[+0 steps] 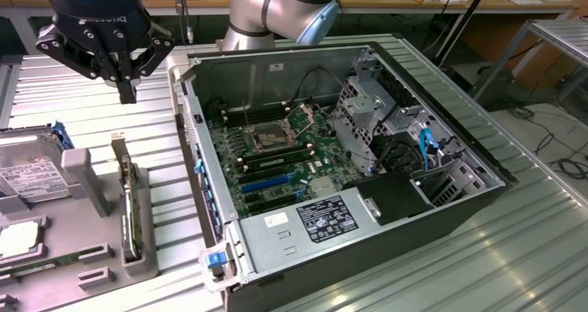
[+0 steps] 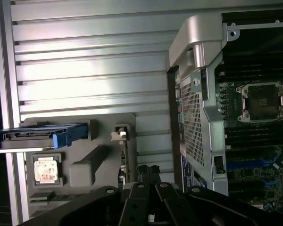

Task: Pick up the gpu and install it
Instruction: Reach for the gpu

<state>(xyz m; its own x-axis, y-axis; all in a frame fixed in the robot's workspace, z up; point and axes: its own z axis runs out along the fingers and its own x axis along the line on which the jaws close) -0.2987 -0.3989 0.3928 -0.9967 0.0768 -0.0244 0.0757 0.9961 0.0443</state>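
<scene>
Black Robotiq-marked tool [image 1: 126,90] hangs above the upright gpu [image 1: 131,209].

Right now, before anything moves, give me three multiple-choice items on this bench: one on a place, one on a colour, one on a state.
1. Where is the graphics card?
A. On edge in the grey holder, on the exterior view's left of the computer case
B. Plugged in inside the case
C. Between the fingers

2. What colour is the clip at the case's near corner?
A. Red
B. Blue
C. Yellow

3. What state is the case in?
A. Closed
B. Open, with the motherboard showing
C. Upside down, panel on

Answers:
1 A: the card stands in a slot of the holder, and the gripper hangs over that side of the bench, holding nothing.
2 B: the clip is plainly blue.
3 B: the boards and cables inside are in full view.
</scene>
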